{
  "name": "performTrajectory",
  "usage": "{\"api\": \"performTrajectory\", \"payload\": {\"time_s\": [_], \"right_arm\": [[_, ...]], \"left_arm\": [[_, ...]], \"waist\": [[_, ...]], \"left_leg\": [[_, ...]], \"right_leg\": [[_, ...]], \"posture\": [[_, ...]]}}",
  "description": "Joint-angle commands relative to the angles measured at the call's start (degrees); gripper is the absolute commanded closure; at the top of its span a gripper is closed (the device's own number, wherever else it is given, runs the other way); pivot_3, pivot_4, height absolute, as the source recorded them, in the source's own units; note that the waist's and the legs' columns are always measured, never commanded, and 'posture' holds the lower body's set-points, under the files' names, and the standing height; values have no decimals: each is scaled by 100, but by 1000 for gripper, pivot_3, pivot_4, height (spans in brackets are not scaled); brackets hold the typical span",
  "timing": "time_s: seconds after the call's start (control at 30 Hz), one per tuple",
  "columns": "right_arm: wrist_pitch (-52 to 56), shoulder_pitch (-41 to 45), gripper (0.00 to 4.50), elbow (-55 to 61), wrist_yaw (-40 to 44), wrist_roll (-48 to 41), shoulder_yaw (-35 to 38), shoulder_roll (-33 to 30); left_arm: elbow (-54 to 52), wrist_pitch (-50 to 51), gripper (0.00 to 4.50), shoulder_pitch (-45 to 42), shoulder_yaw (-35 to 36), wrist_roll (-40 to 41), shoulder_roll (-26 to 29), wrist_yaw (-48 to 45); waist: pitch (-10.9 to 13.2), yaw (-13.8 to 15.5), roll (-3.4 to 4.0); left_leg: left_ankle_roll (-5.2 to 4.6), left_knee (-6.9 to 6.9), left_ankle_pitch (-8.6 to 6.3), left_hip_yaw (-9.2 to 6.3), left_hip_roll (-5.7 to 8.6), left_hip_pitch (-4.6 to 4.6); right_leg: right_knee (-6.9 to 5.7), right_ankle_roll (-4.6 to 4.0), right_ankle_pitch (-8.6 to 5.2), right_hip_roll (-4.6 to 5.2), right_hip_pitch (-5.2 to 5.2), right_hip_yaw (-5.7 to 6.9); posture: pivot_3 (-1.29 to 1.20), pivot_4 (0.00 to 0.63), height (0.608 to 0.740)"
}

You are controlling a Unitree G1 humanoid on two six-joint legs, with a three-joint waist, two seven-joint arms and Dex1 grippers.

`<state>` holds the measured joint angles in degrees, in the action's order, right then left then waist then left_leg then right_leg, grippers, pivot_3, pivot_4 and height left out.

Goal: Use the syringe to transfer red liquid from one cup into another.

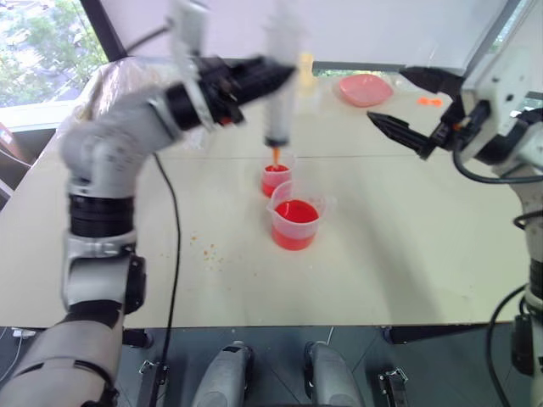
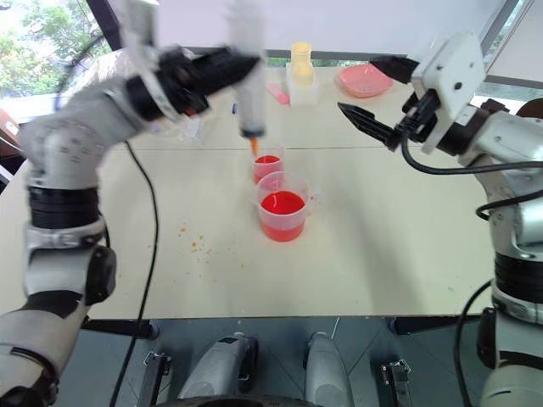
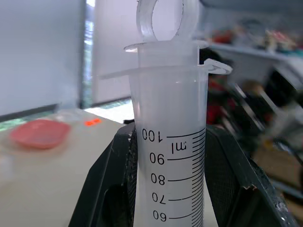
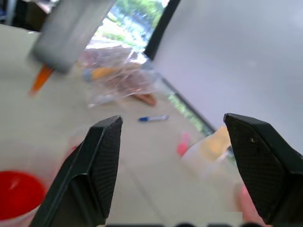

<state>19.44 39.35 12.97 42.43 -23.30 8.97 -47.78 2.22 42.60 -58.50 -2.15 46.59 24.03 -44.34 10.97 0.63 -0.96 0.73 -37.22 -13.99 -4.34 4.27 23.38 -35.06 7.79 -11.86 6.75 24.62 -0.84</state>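
your left gripper [image 1: 267, 78] is clamped shut on the syringe [image 1: 279, 93], holding it upright by the barrel, as the left wrist view shows with a black finger on each side of the printed scale. the syringe's orange tip hangs just above the narrow cup [image 1: 276, 178], which stands toward the middle of the table [image 1: 407, 246], a little nearer its far edge than its near one. that narrow cup holds red liquid [image 1: 275, 181] in its lower part. just in front of it, on the side of the table's near edge and almost touching, stands the spouted measuring cup [image 1: 296, 216], also with red liquid in the bottom.

your right gripper [image 2: 373, 89] is raised over the right side of the table with its two fingers spread wide and nothing between them; it points toward the syringe and the cups but stays well apart from them.

near the far edge you have a pink dish [image 1: 366, 88] toward the right corner, a small yellow-topped bottle [image 2: 300, 61] beside it, a blue pen [image 4: 153, 117] and a crumpled clear bag [image 4: 118, 75] further left.
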Motion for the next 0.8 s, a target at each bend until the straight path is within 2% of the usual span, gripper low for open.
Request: {"api": "performTrajectory", "payload": {"time_s": [0.03,0.13,0.3,0.8], "right_arm": [[-345,183,944,-18,-113,271,66,25],[-347,161,944,42,-127,296,56,85],[-256,54,944,216,-73,209,91,154],[-217,102,944,312,-21,168,-231,600]], "left_arm": [[122,-620,3060,43,-294,-544,-133,-518],[385,-1041,3060,167,-594,-1050,-217,-825],[486,-1220,3060,311,-618,-1329,-343,-1035],[176,-1123,3060,547,-600,-1582,-475,-1136]], "waist": [[0,-11,0],[1,-47,0],[1,-75,1],[1,-135,1]], "left_leg": [[0,0,0,-3,-1,0],[-5,2,-2,-5,-1,0],[-8,3,-4,-13,-8,-1],[-10,2,-4,-22,-8,-2]], "right_leg": [[0,0,0,-2,2,0],[0,0,0,-6,5,-1],[-2,0,0,-9,5,0],[-7,0,0,-10,4,2]], "posture": [[0,150,740],[0,150,740],[0,150,740],[0,150,740]]}}
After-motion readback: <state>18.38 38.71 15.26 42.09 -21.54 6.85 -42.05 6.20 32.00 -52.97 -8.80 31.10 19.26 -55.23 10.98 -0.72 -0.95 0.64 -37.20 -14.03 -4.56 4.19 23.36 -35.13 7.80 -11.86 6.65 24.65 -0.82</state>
